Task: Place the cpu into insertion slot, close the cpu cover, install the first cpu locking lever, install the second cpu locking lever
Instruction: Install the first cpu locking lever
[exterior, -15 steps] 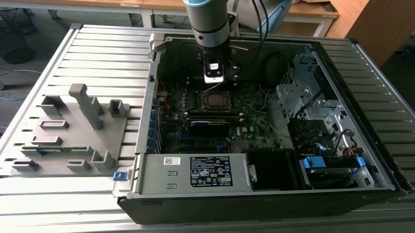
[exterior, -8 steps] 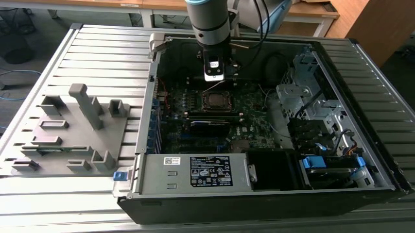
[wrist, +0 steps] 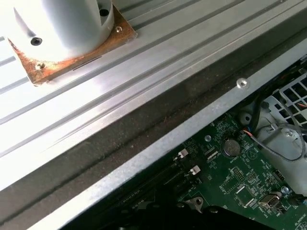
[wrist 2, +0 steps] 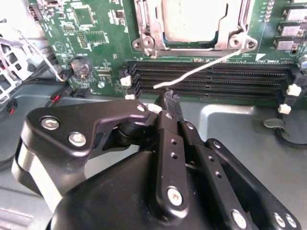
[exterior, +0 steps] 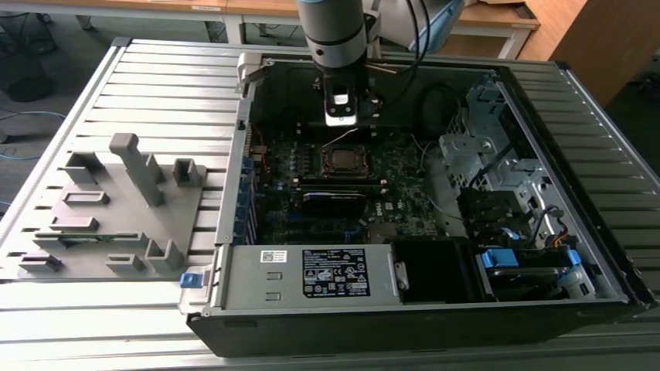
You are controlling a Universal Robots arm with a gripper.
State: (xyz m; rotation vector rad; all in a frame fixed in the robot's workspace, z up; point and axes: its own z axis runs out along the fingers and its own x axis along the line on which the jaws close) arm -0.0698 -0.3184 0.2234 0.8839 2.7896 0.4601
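- The black metal gripper (wrist 2: 169, 100) hangs low inside the open dark desktop computer case (exterior: 309, 309); its two fingers are drawn together with no gap between them.
- The fingertips (wrist 2: 171, 106) sit right at the hooked free end of a thin silvery wire locking lever (wrist 2: 201, 67). They do not pinch it; at most they touch it.
- That lever slants up off the board, running from the gripper's tip across the long black memory slots (wrist 2: 211, 79) to a corner of the socket.
- The square dull silver-grey cpu (wrist 2: 194, 17) lies flat in the insertion slot (exterior: 341, 161), near the middle of the green motherboard (wrist 2: 91, 33).
- The thin silvery cpu cover (wrist 2: 152, 24) is down, framing the chip.
- A round coin battery (wrist 2: 80, 67) sits on the board, apart from the socket.
- Outside the case, at the exterior view's left, a grey moulded fixture tray (exterior: 113, 209) rests on the ribbed aluminium table (exterior: 165, 77).
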